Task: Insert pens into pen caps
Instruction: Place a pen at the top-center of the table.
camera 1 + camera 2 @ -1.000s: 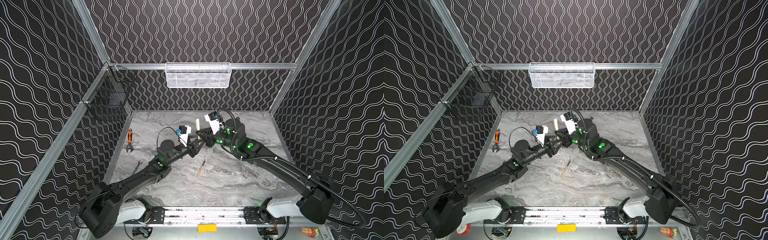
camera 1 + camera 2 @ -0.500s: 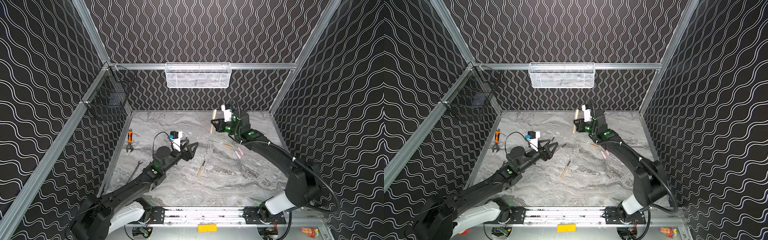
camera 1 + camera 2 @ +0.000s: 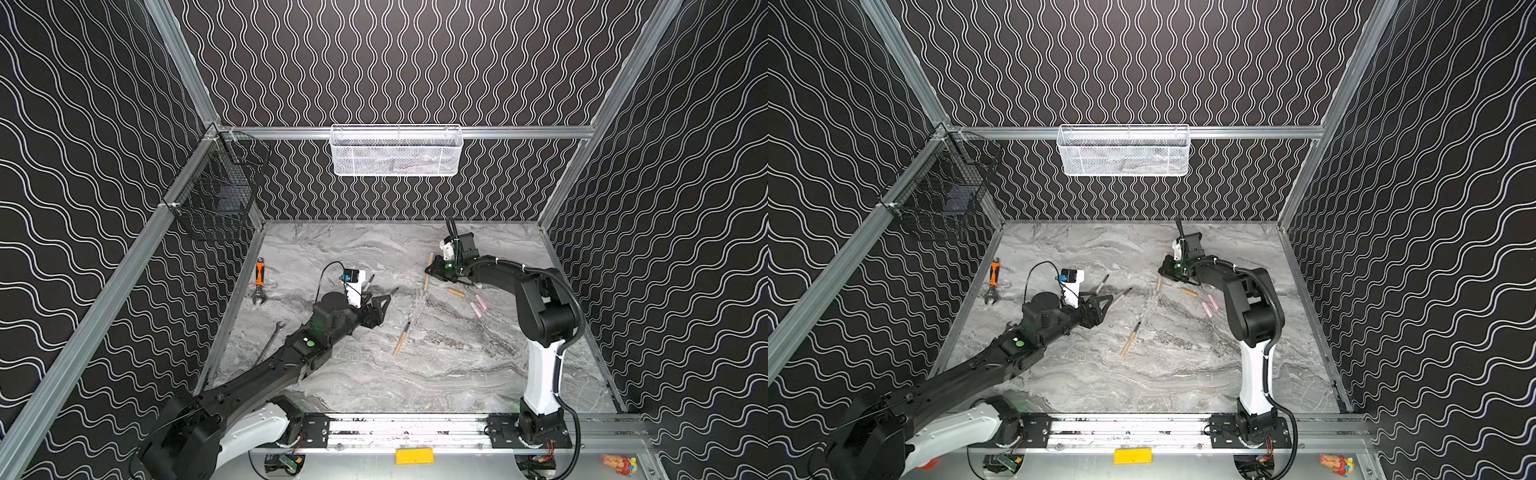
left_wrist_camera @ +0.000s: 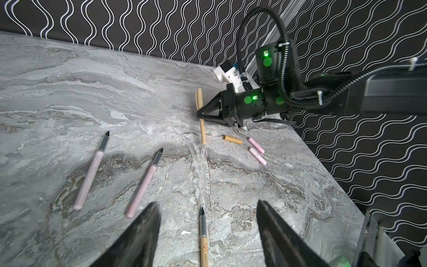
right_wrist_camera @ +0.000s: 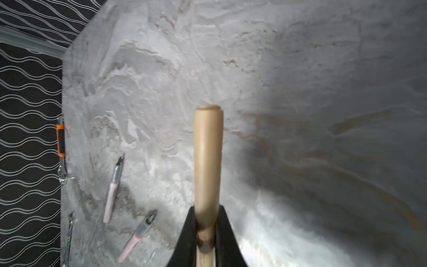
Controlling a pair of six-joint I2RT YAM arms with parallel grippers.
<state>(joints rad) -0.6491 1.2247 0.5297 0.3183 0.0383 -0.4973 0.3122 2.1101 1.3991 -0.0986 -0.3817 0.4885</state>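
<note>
**Top views.** The right hand [image 3: 432, 269] is closed on the held pen [image 3: 426, 284], a tan one, just right of mid-desk [image 3: 457, 374]. The pen is tilted, with its low end at or near the surface. No dark tip shows on it, so I judge it capped. The left hand [image 3: 1102, 307] is open and empty, high over mid-desk. The pink pens [image 3: 1120, 297] lie just beyond its fingers and the loose pen [image 3: 402, 338], also tan, lies nearby. A tan cap [image 3: 456, 293] and two pink caps [image 3: 480, 300] lie close under the right arm. Risk: a low retreat of that arm could sweep the caps out of place.

**Left wrist.** The left hand [image 4: 208, 203] is spread wide, with the loose pen [image 4: 203, 235] between its fingers, dark tip pointing away. The pink pens [image 4: 144, 182] lie apart from each other, close by. The right hand [image 4: 201, 114] grips the held pen [image 4: 202, 131] at mid-length, its low end on the desk near the tan cap [image 4: 232, 139]. Risk: the pens are round, so an off-centre closure could roll the loose pen aside. Released while tilted, the held pen could topple onto the tan cap.

**Right wrist.** The view is blurred. The right hand [image 5: 206, 208] clamps the held pen [image 5: 208, 150], whose rounded end projects well ahead. Risk: with that much overhang, the pen could pivot in the grip when pressed on the desk.
</note>
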